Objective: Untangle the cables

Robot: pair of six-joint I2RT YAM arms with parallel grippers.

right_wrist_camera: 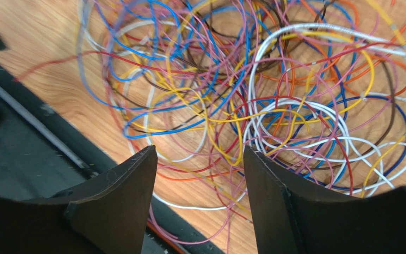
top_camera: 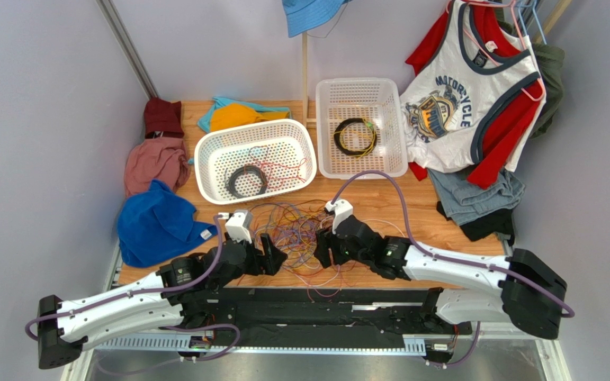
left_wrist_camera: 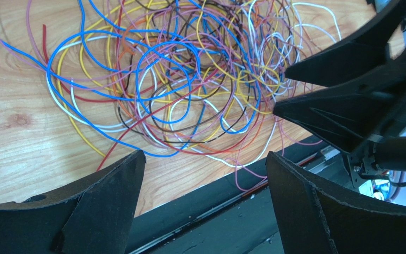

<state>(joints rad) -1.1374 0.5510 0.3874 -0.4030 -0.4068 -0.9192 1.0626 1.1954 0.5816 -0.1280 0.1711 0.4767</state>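
The cables point(top_camera: 296, 230) are a messy knot of thin blue, yellow, white, red, pink and orange wires on the wooden table between my two grippers. My left gripper point(top_camera: 275, 255) sits at the knot's left near edge. In its wrist view the left gripper point(left_wrist_camera: 205, 155) is open with nothing between its fingers, and the cables point(left_wrist_camera: 189, 79) lie just beyond. My right gripper point(top_camera: 322, 248) faces it from the right. Its wrist view shows the right gripper point(right_wrist_camera: 200, 149) open low over the cables point(right_wrist_camera: 274, 95), with pink, yellow and red strands running through the gap.
A white basket point(top_camera: 205, 151) holds a black coil point(top_camera: 246, 181) and some loose wires; a second basket point(top_camera: 400, 127) holds a black and yellow coil point(top_camera: 354, 136). Clothes lie left point(top_camera: 155, 222) and right point(top_camera: 475, 194). A black rail point(top_camera: 308, 305) borders the near edge.
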